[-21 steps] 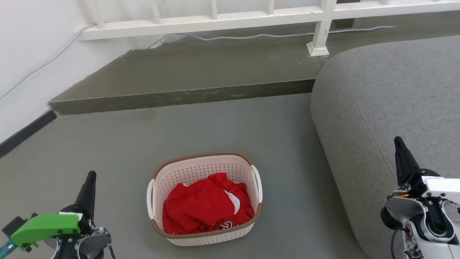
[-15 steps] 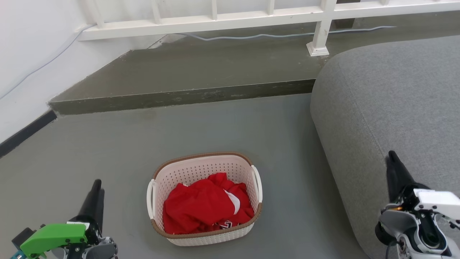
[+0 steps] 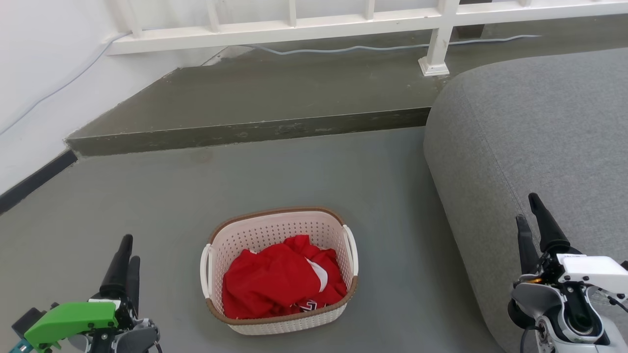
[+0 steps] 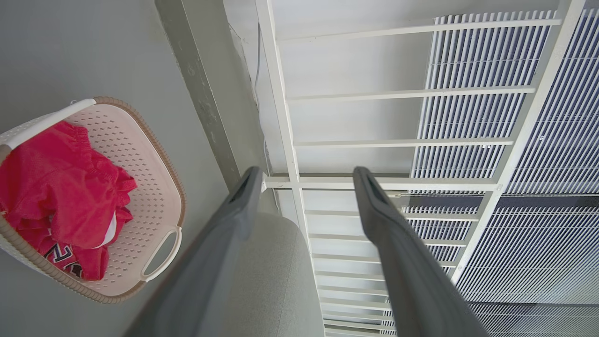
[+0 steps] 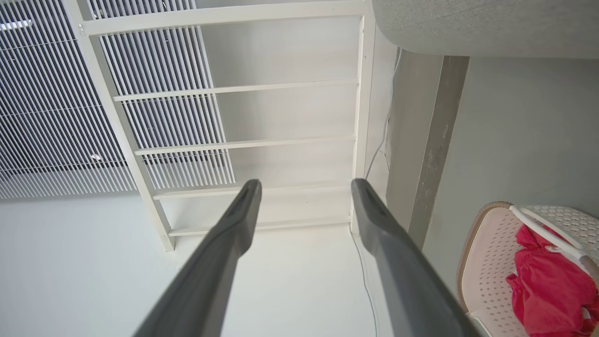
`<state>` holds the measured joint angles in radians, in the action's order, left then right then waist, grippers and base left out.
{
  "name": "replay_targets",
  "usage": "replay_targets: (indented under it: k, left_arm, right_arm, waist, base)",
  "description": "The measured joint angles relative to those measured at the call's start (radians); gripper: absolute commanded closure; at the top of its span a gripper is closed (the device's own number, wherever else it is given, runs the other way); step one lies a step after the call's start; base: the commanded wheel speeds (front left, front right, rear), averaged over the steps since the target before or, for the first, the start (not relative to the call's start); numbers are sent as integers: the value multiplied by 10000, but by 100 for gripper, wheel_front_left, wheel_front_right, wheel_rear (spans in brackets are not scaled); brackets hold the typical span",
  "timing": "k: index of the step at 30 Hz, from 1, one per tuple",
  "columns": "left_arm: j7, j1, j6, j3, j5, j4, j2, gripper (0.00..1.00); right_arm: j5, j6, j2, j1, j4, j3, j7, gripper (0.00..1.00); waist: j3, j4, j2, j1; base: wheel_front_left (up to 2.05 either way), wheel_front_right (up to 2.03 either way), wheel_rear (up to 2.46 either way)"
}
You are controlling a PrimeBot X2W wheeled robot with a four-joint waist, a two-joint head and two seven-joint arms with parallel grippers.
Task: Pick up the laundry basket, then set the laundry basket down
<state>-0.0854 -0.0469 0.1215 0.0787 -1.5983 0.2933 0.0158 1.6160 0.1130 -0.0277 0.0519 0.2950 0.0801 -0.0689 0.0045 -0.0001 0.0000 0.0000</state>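
Grey floor (image 3: 147, 196), raised step (image 3: 245, 131) and white railing (image 3: 294, 30) behind, grey sofa (image 3: 539, 122) on the right. The laundry basket (image 3: 274, 212) sits upright on the floor, centre, with red clothes (image 3: 274, 282) inside. Left end effector (image 3: 130, 248) is left of the basket, fingers apart, empty. Right end effector (image 3: 526, 207) is by the sofa edge, fingers apart, empty. Both are well apart from the basket.

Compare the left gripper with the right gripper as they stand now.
The left gripper carries a green housing; the right gripper carries a white housing. The left gripper stands over the floor, left of the laundry basket; the right gripper stands to its right, in front of the grey cushion. Shared: both are open, hold nothing and are apart from the laundry basket.
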Motion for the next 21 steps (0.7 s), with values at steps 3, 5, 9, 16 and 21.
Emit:
replay_targets:
  k: [3, 5, 9, 16, 21]
  left_arm:
    - [151, -1, 0, -27, 33, -117, 8, 0]
    - [232, -1, 0, -73, 134, -163, 25, 0]
    - [435, -1, 0, -176, 573, -247, 100, 0]
    - [709, -2, 0, -449, 1275, -422, 336, 0]
    - [917, -2, 0, -694, 1950, -449, 491, 0]
  right_arm:
    - [-167, 0, -4, 12, -82, -115, 128, 0]
    - [-251, 0, -6, 22, -130, -217, 165, 0]
    - [-512, 0, -12, 56, -230, -433, 349, 0]
    - [-1256, 2, -211, 234, -368, -917, 612, 0]
    - [-1680, 2, -259, 283, -449, -1277, 828, 0]
  waist:
    - [9, 0, 0, 0]
    - [15, -1, 0, 0]
    - [26, -4, 0, 0]
    - [44, -11, 0, 0]
    - [62, -15, 0, 0]
  base:
    - [0, 0, 0]
    - [0, 0, 0]
    - [0, 0, 0]
    - [0, 0, 0]
    - [0, 0, 0]
